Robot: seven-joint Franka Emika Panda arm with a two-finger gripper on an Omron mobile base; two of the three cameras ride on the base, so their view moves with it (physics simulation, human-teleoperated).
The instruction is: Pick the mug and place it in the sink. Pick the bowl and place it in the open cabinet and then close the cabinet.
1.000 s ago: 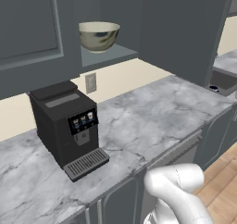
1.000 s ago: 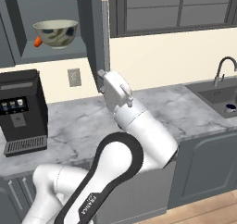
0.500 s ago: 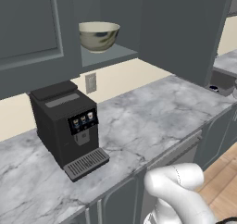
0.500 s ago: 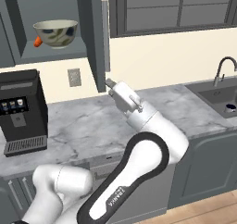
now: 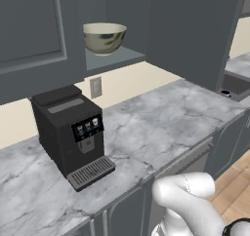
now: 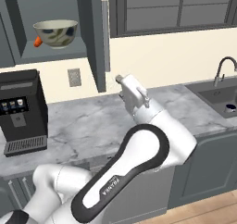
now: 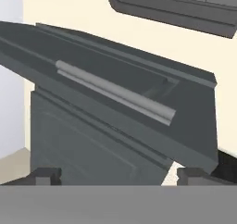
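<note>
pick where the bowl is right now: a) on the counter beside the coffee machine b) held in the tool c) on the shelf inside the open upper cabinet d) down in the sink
c: the bowl sits on the shelf of the open cabinet, above the coffee machine; the open tool faces the cabinet door and holds nothing.

White lettering reading FRANKA, partly legible, on the dark band of the robot arm (image 6: 111, 189) in the lower middle of the right base view, small lit icons on the coffee machine (image 5: 73, 132) panel too tiny to read, no other readable text
</note>
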